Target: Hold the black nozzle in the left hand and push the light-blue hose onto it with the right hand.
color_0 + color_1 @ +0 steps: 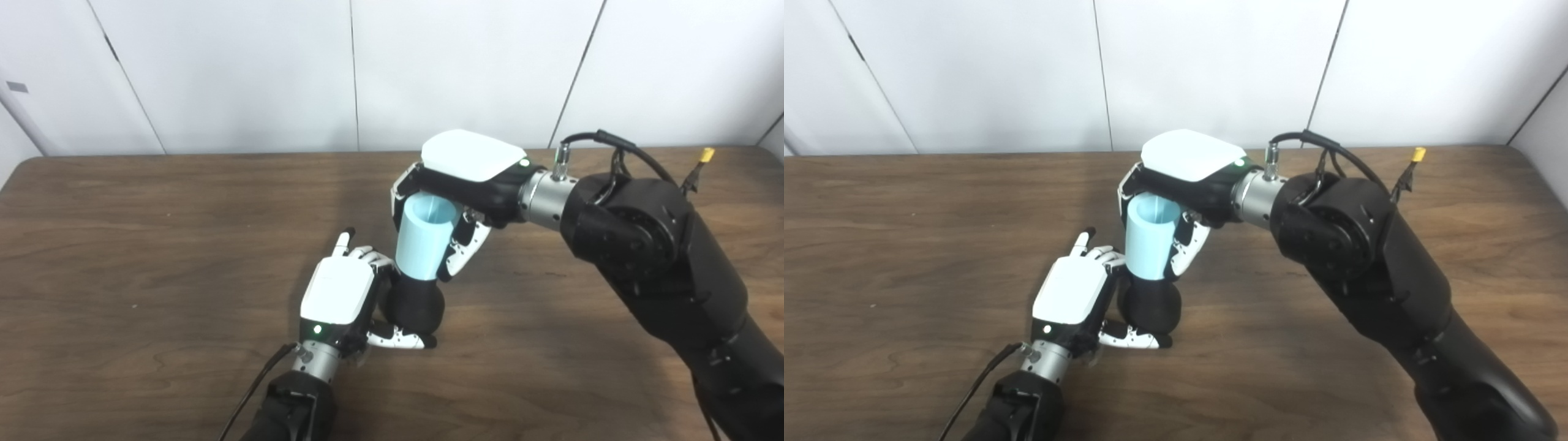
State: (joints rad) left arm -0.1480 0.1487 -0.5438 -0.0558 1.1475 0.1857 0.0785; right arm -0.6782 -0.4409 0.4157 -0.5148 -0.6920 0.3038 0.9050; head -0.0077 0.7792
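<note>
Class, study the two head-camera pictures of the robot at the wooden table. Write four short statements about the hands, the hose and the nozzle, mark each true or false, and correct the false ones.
1. The left hand is shut on the black nozzle. True.
2. The light-blue hose lies flat on the table. False: it stands roughly upright, its lower end meeting the nozzle.
3. The right hand grips the hose. True.
4. The hose's top end is capped. False: it is open and hollow.
</note>
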